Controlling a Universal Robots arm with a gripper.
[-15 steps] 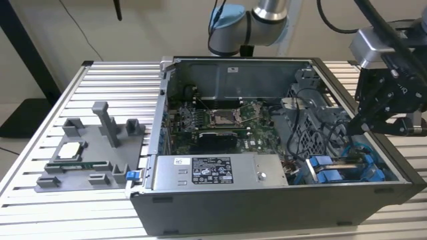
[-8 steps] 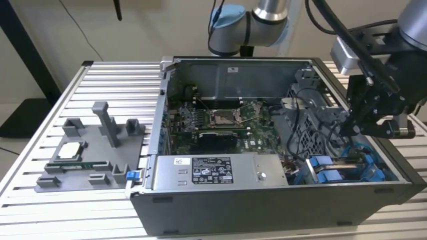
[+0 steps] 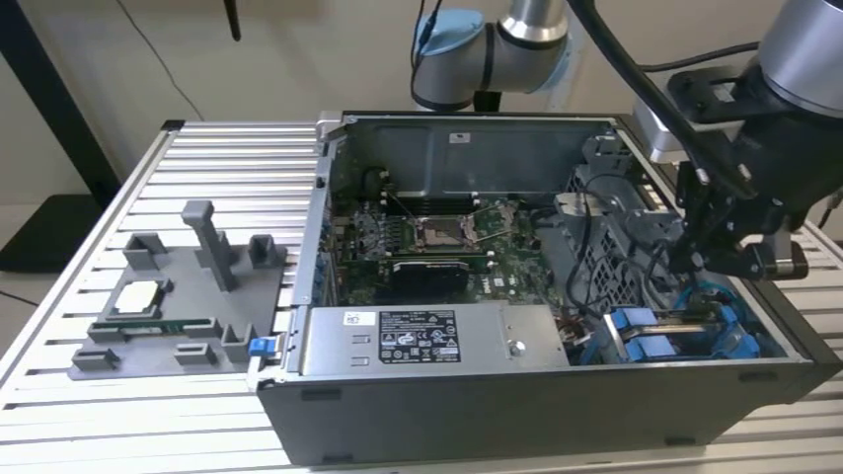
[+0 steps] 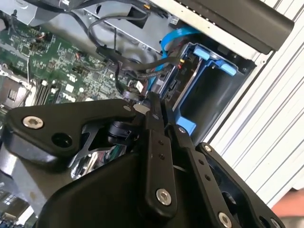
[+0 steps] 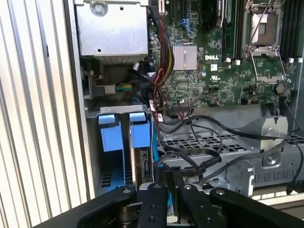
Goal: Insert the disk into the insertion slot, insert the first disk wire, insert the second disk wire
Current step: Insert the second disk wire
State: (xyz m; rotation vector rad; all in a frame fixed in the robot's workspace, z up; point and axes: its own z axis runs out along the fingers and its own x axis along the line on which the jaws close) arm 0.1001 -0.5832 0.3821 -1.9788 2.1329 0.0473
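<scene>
Right now the arm's black gripper [image 3: 737,259] hangs above the open computer case [image 3: 527,415], over the drive bay corner on the exterior view's right, near the front wall. Its fingers [image 4: 159,142] are drawn together, and in the second wrist view their tips sit right at a dark cable [image 4: 137,64] and what may be a small connector; whether they actually pinch it I cannot tell. The disk [image 5: 141,166] already sits in the insertion slot [image 5: 121,110]: in the first wrist view two blue carrier tabs [image 5: 140,128] stand side by side in the bay, and the drive edge shows just below the tab closer to the cables. In the exterior view the same blue carrier frames [image 3: 658,336] lie low in the case, below the gripper. A blue data cable [image 4: 178,35] loops nearby, and several black wires [image 5: 199,142] run across the perforated grey drive cage [image 5: 228,142] toward the disk's back edge. To my eye the work in hand is a wire insertion, with the disk step done. Doing it well would mean keeping the connector square to the drive's port, pressing straight along the port's axis rather than at a slant, and keeping the loose black wires from being trapped under the fingertips. The green motherboard [image 3: 421,232] lies well apart, toward the case's middle.
</scene>
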